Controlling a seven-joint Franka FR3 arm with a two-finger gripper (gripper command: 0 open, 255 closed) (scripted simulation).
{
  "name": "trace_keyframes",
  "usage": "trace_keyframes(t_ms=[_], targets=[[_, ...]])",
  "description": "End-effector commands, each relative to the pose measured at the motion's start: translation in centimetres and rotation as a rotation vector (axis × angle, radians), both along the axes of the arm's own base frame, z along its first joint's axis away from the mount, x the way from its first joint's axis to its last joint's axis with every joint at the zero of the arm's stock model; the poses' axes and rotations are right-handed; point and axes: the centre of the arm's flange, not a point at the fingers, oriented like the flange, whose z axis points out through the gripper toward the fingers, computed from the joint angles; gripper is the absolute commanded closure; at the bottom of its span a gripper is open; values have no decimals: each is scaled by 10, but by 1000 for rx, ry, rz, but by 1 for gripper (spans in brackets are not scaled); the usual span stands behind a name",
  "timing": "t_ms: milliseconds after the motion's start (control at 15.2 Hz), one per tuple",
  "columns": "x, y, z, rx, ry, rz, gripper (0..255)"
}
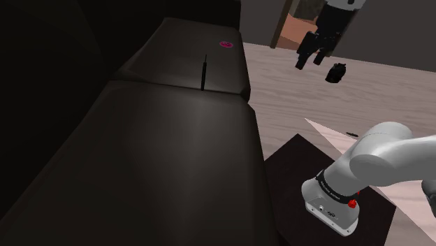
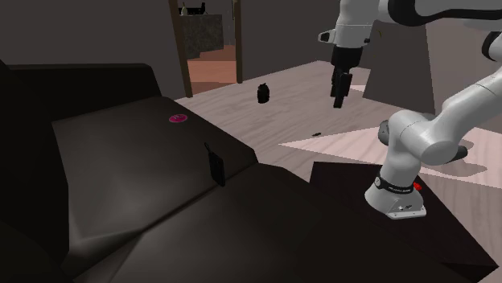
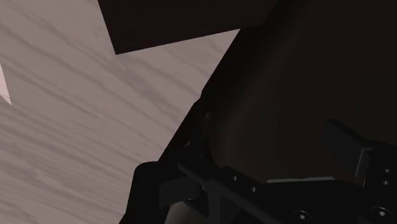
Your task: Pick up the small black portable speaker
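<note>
Pincer (image 1: 309,63) spread wide over sofa (image 1: 175,140) edge, away from speaker

Three cameras, one room.
Both exterior views look down across a dark cushioned sofa (image 1: 175,154) to pale wood-grain floor (image 1: 391,98); wrist view faces it.

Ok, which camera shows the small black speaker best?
The second exterior view: the speaker shows its broad side there, on the dark sofa away from the end effector. The shoulder view shows it edge-on.
</note>
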Motion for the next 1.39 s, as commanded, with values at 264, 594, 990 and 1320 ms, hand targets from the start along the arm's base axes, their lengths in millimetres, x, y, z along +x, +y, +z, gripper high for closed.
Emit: trace_keyframes(t_ms=[264, 594, 990, 1320], targets=[[46, 21, -17, 11, 10, -36, 0], [104, 44, -40, 24, 22, -80, 0], [175, 70, -67, 40, 36, -133, 0], [235, 88, -90, 54, 49, -178, 0]])
